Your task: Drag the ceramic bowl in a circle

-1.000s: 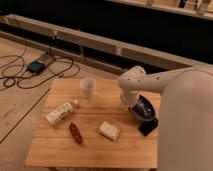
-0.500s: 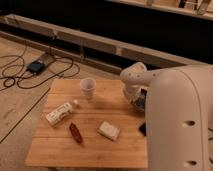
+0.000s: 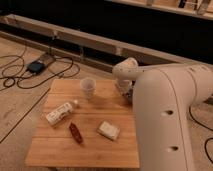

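Clenching tight, the fingers of the gripper (image 3: 126, 95) sit low at the far right edge of the wooden worktop (image 3: 90, 152), with what they grip, if anything, hidden. The bulky white arm (image 3: 165, 117) curves over them and covers the worktop's right side (the ceramic bowl cannot be made out behind it). A small white cup (image 3: 88, 87) stands upright just left of the gripper. Farther left lies a bottle (image 3: 61, 112) on its side, with a reddish-brown item (image 3: 76, 133) and a pale packet (image 3: 108, 130) nearer the front edge.
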